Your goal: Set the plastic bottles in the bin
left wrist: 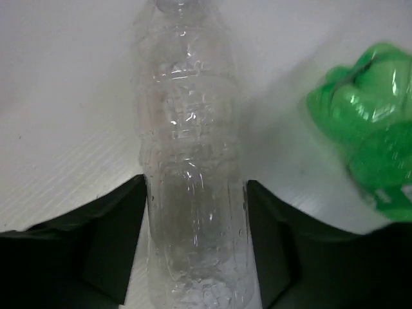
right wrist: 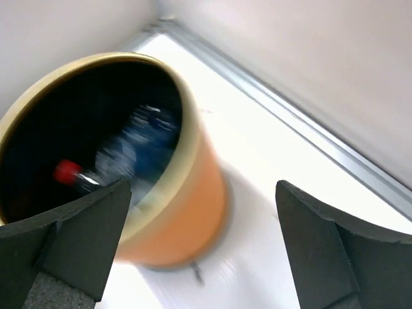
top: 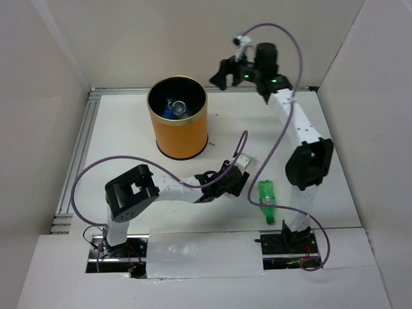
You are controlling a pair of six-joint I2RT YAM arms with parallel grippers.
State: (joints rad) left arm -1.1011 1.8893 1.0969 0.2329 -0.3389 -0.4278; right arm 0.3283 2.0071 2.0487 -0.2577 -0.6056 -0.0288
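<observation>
Left gripper [top: 233, 175] closing on 1 clear bottle [left wrist: 193, 161]; right gripper [top: 222, 72] spread wide, empty.
I see the clear bottle and 1 green bottle [top: 266, 201] lying front-right of the bin [top: 183, 138], the right gripper back-right of it, other bottles [top: 175, 108] inside.

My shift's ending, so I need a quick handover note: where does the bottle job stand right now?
Left gripper: fingers against both sides of the clear bottle lying on the table; firm grip unclear.
Right gripper: open, empty, raised right of the bin.
Done: bottles in the bin, including a red-capped bottle.
Left: clear bottle, then the green bottle on the table.
</observation>
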